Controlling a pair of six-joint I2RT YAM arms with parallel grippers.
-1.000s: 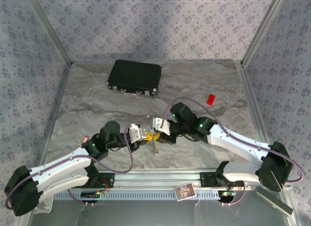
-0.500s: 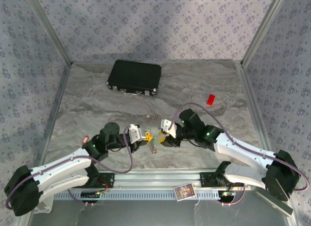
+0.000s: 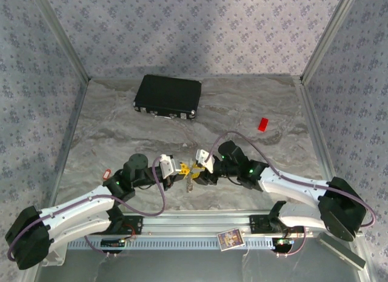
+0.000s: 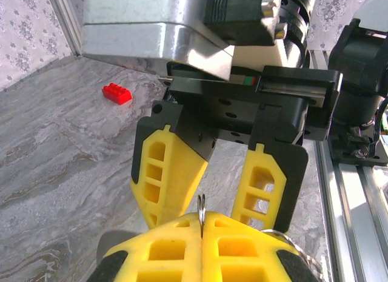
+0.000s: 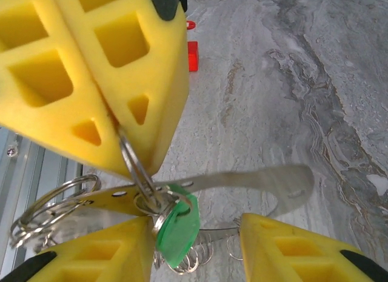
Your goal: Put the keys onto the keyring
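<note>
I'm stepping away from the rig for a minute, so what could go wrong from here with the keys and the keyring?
The left gripper pinches just a thin edge of the keyring at its very tip; a tug could pull it free. The right gripper stands open around the green-tagged key, so closing might catch the loose rings beside it instead. The two grippers are nearly touching and may collide.

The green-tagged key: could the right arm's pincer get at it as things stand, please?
Probably yes. The right pincer is open, and the green-tagged key hangs right between its fingers, under the left pincer, which is shut on the keyring.
</note>
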